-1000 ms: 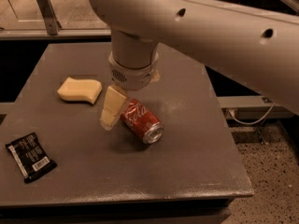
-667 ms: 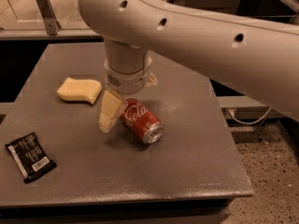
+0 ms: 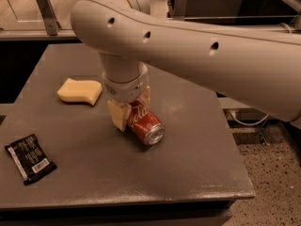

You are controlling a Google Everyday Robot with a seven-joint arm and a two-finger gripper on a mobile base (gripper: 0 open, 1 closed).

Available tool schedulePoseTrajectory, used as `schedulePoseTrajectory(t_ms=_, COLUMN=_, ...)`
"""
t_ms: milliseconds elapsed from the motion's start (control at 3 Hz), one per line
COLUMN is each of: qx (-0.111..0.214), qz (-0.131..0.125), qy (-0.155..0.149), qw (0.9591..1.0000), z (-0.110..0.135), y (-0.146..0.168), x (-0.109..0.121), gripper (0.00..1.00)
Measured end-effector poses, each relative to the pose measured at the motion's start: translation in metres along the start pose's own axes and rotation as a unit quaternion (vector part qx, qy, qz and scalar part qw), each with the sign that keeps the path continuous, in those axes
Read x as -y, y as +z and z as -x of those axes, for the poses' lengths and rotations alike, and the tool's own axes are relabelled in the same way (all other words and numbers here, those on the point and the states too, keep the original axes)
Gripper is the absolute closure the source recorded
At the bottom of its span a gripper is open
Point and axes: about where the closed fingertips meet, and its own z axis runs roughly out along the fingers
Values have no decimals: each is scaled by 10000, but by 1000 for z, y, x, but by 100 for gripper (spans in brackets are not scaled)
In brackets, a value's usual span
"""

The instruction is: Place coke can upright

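Note:
The coke can (image 3: 145, 124) lies on its side near the middle of the grey table (image 3: 155, 182), red with white script, its silver end facing front right. My gripper (image 3: 131, 108) comes straight down from the large white arm (image 3: 197, 46) onto the can's rear half. One cream finger (image 3: 117, 117) presses against the can's left side, and the other finger (image 3: 145, 96) shows behind its right side. The jaws are closing around the can, which rests on the table.
A yellow sponge (image 3: 80, 91) lies on the table to the left of the gripper. A black snack packet (image 3: 29, 157) lies near the table's front left edge. The table's right edge drops to a speckled floor (image 3: 273, 182).
The arm has lowered and shifted slightly. The left finger has swung in from a spread tilt to stand against the can. The can has not moved.

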Motion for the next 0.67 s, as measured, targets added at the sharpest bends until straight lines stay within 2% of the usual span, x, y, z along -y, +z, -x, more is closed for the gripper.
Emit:
schedulePoseTrajectory(t_ms=333, qx=88, qz=142, qy=72, qw=9998, z=-1, y=-6, x=0, gripper=65)
schedulePoseTrajectory(t_ms=667, qx=461, qz=480, qy=-38, qw=9978, z=2, y=-28, x=-1, gripper=87)
